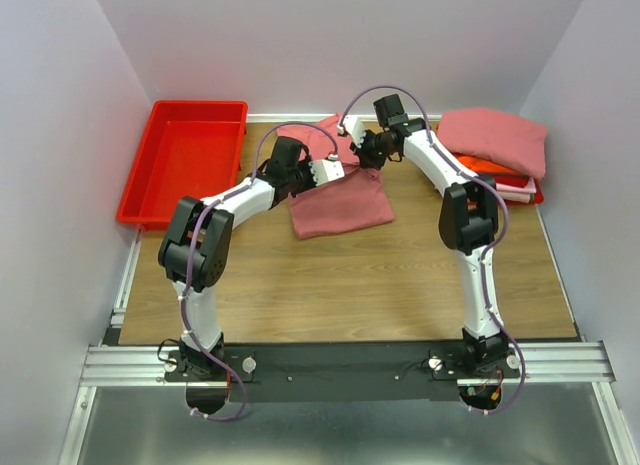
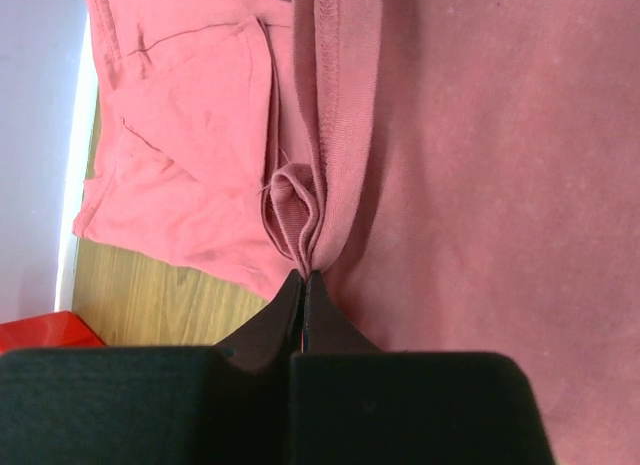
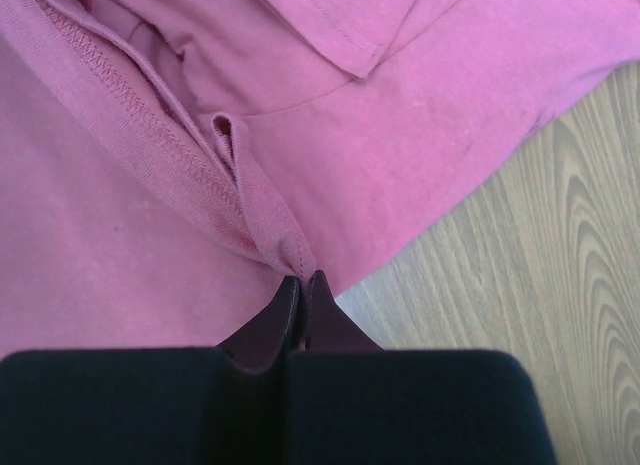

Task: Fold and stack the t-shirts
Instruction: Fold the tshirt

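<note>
A salmon-pink t-shirt (image 1: 340, 203) lies partly folded on the wooden table at the back middle. My left gripper (image 1: 334, 171) is shut on a bunched hem of that t-shirt (image 2: 305, 235) at its left upper edge. My right gripper (image 1: 356, 151) is shut on another hem fold of the same t-shirt (image 3: 285, 247) at its upper right. The two grippers are close together above the cloth. A stack of folded t-shirts (image 1: 495, 145), pink on top with orange, red and pale layers beneath, sits at the back right.
A red plastic bin (image 1: 187, 157) stands at the back left, its corner showing in the left wrist view (image 2: 40, 330). Bare wooden table (image 1: 340, 285) spreads in front of the shirt. White walls close in on three sides.
</note>
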Controlling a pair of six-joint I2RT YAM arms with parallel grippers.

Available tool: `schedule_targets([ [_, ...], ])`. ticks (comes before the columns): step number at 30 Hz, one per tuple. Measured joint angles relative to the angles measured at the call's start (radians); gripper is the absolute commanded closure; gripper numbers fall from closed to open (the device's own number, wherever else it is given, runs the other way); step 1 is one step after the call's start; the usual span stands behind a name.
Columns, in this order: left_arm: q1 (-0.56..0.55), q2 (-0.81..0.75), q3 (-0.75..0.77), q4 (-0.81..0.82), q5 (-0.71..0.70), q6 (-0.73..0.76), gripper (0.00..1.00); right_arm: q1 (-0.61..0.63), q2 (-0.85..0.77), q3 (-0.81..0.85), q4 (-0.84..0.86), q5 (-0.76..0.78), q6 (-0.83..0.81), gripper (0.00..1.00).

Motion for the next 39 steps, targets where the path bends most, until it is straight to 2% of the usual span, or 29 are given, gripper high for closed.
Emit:
schedule_targets([
  [18, 0.010, 0.079, 0.065, 0.007, -0.042, -0.026, 1.00, 0.000, 0.051, 0.056, 0.013, 0.032, 0.036, 1.00],
  [19, 0.011, 0.082, 0.068, 0.008, -0.042, -0.026, 1.00, 0.000, 0.053, 0.058, 0.015, 0.032, 0.036, 0.99],
  [21, 0.012, 0.090, 0.072, 0.008, -0.045, -0.031, 1.00, 0.000, 0.056, 0.059, 0.021, 0.034, 0.038, 0.88],
  [22, 0.013, 0.094, 0.074, 0.011, -0.047, -0.035, 0.97, 0.000, 0.059, 0.060, 0.023, 0.036, 0.042, 0.69],
  [23, 0.013, 0.098, 0.075, 0.015, -0.049, -0.040, 0.90, 0.000, 0.064, 0.063, 0.025, 0.039, 0.047, 0.59],
  [24, 0.013, 0.100, 0.076, 0.016, -0.051, -0.046, 0.68, 0.000, 0.068, 0.067, 0.026, 0.041, 0.050, 0.49],
  [25, 0.013, 0.104, 0.077, 0.021, -0.059, -0.053, 0.52, 0.000, 0.076, 0.075, 0.029, 0.047, 0.059, 0.40],
  [26, 0.013, 0.106, 0.079, 0.027, -0.072, -0.064, 0.44, 0.000, 0.085, 0.088, 0.032, 0.058, 0.073, 0.29],
  [27, 0.013, 0.107, 0.079, 0.037, -0.088, -0.077, 0.35, 0.000, 0.097, 0.105, 0.040, 0.074, 0.093, 0.27],
  [28, 0.014, 0.107, 0.079, 0.049, -0.110, -0.092, 0.30, 0.000, 0.105, 0.115, 0.050, 0.092, 0.111, 0.26],
  [30, 0.014, 0.103, 0.079, 0.086, -0.167, -0.121, 0.27, -0.001, 0.108, 0.121, 0.068, 0.127, 0.145, 0.25],
  [35, 0.016, 0.006, 0.043, 0.157, -0.321, -0.169, 0.26, -0.016, 0.086, 0.104, 0.124, 0.176, 0.241, 0.25],
  [39, 0.019, -0.192, -0.031, 0.188, -0.384, -0.228, 0.24, -0.047, -0.049, -0.054, 0.146, 0.144, 0.298, 0.25],
])
